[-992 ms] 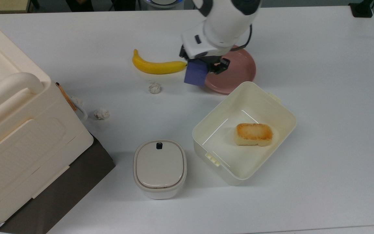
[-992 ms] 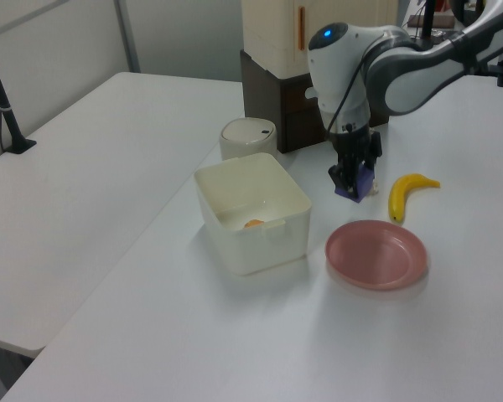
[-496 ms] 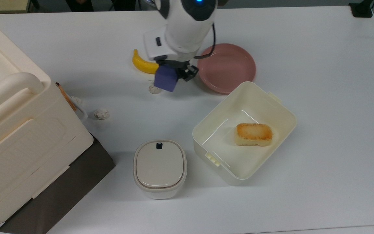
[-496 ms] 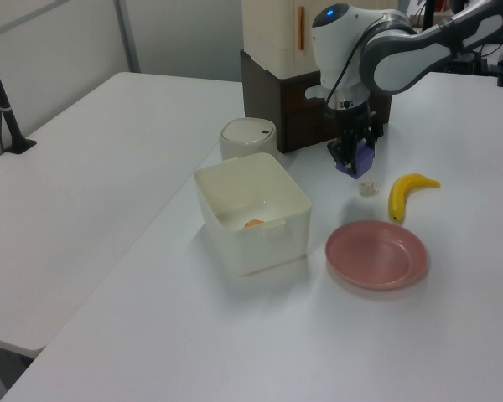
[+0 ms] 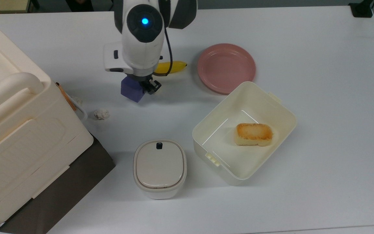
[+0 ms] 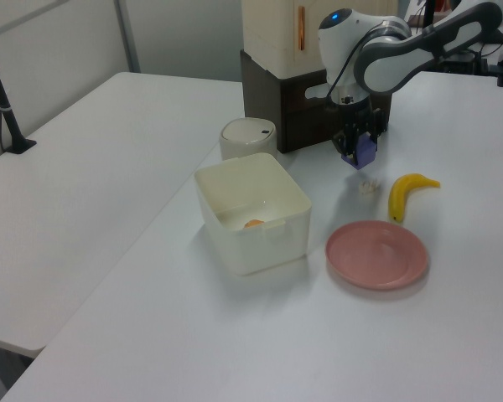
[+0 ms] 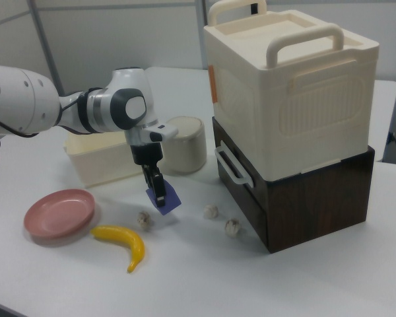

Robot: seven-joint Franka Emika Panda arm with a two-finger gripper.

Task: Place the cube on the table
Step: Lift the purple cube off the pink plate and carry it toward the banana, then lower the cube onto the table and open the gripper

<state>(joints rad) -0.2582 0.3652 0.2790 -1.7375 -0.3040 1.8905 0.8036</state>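
Note:
The blue-purple cube (image 5: 131,90) hangs tilted between the fingers of my gripper (image 5: 140,87), which is shut on it. It is low over the white table (image 5: 320,48), to the top view's left of the banana. In the left view the cube (image 6: 362,154) is in the gripper (image 6: 357,151) just in front of the dark brown box. The right view shows the cube (image 7: 166,200) held by the gripper (image 7: 158,193) slightly above the tabletop, beside a paper ball.
A banana (image 5: 171,66) lies partly under the arm, with a pink plate (image 5: 226,67) beside it. A cream bin (image 5: 281,110) holds toasted bread (image 5: 254,134). A lidded pot (image 5: 159,167), crumpled paper balls (image 5: 101,113) and a big cream box (image 5: 18,136) stand nearby.
The arm carried the cube from the pink plate's edge toward the top view's left, past the banana, and lower toward the table. The gripper has stayed shut on it.

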